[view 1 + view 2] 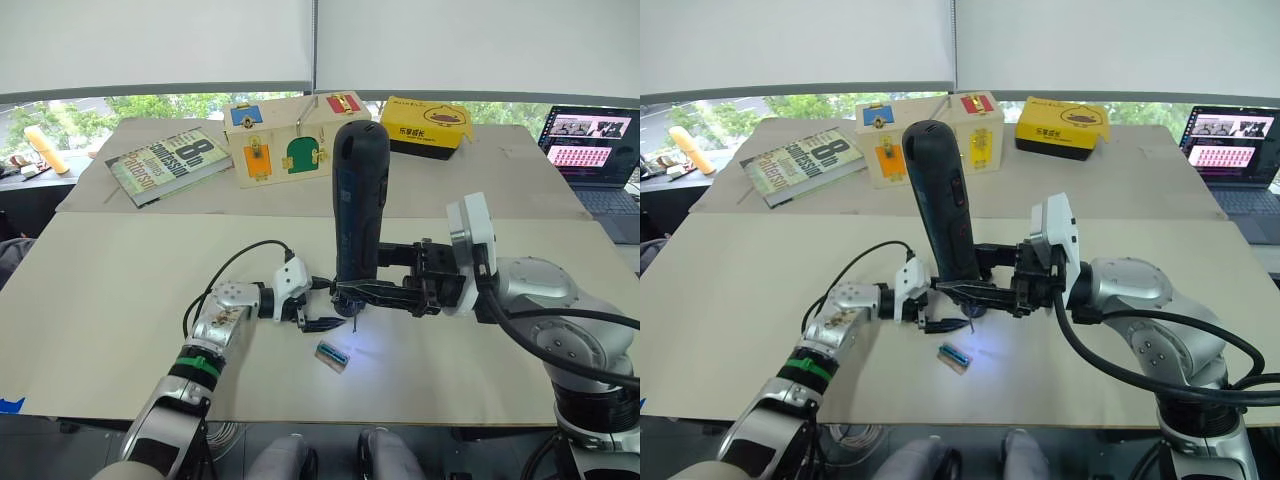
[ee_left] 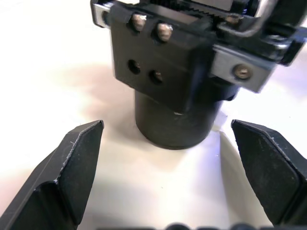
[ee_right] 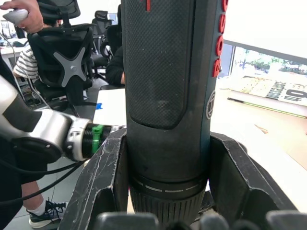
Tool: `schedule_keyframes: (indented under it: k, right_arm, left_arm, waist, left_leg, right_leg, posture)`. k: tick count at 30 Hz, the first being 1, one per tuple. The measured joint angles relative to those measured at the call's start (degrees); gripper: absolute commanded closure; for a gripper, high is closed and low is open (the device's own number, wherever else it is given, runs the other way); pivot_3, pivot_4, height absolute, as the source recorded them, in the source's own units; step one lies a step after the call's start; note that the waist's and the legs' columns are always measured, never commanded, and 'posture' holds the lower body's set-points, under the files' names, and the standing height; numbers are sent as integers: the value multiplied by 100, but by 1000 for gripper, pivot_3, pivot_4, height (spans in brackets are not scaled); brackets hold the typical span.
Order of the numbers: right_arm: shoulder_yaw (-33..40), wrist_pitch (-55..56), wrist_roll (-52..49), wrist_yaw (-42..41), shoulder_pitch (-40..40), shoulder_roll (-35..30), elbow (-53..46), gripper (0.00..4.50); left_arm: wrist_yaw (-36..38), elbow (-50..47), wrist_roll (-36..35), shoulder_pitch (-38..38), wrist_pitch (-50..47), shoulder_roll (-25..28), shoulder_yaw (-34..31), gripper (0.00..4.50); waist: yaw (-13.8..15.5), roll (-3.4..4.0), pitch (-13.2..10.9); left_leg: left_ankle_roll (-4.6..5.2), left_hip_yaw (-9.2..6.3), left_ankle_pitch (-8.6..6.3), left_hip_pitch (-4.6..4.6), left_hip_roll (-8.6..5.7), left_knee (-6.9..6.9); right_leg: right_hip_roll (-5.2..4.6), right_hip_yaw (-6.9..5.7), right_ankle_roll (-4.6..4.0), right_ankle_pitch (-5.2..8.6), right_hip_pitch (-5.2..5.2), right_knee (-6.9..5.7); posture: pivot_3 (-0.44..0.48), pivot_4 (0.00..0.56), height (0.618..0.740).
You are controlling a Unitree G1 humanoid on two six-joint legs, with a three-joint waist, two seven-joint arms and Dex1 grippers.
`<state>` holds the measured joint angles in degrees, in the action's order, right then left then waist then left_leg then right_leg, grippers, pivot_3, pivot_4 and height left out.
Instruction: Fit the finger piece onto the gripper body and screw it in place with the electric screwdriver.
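Observation:
My right gripper (image 1: 347, 291) is shut on the electric screwdriver (image 1: 358, 190), a thick dark blue-black cylinder that stands nearly upright over the middle of the beige table (image 1: 120, 290). Its thin bit points down and its tip light throws a pale glow on the table. The right wrist view shows the barrel (image 3: 168, 72) clamped between both fingers. My left gripper (image 1: 322, 323) is open just to the left of the bit, low over the table, with nothing between its fingers (image 2: 72, 163). No loose finger piece or gripper body is in view.
A small teal rectangular block (image 1: 333, 355) lies just in front of the bit. At the back stand a book (image 1: 165, 165), a wooden latch box (image 1: 285, 140) and a yellow box (image 1: 428, 125). A laptop (image 1: 595, 145) sits far right. A seated person (image 3: 29, 52) is beyond the table.

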<state>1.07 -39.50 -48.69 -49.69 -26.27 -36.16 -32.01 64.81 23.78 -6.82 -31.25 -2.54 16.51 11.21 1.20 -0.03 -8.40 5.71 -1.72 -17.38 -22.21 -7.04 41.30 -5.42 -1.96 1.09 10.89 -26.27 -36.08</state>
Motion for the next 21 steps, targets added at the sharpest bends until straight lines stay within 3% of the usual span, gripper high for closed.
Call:
schedule_keyframes:
  k: [5, 8, 11, 21]
  right_arm:
    - [-7, 0, 6, -2, -8, 19, 23, 2608]
    - [-12, 0, 13, 4, -17, 27, 64, 2608]
    - [-22, 0, 16, 14, -16, 61, 64, 2608]
    - [-23, 0, 16, 32, -6, 54, 48, 2608]
  left_arm:
    - [-451, -371, 19, 59, -270, -187, 53, 0]
    - [-559, -369, 29, 58, -275, -276, 146, 823]
    - [-505, -343, 4, 40, -222, -303, 198, 2069]
    - [75, 1308, 145, -940, 896, -545, 392, 2063]
  waist:
    - [-4, 0, 0]
    - [-12, 0, 0]
    - [-15, 0, 0]
    - [68, -1, 0]
  left_leg:
    - [0, 0, 0, 5, 1, -3]
    - [0, 0, 0, 4, 1, -3]
    - [0, 0, 0, 4, 1, -2]
    - [0, 0, 1, 3, -8, 3]
  right_leg:
    - [1, 0, 0, 0, 1, -2]
    - [2, -1, 0, 0, 0, -2]
    - [2, -2, 0, 0, 0, -1]
    - [-6, -17, 3, -2, 6, 2]
  posture:
    - [0, 150, 740]
    - [0, 150, 740]
    - [0, 150, 740]
    - [0, 150, 740]
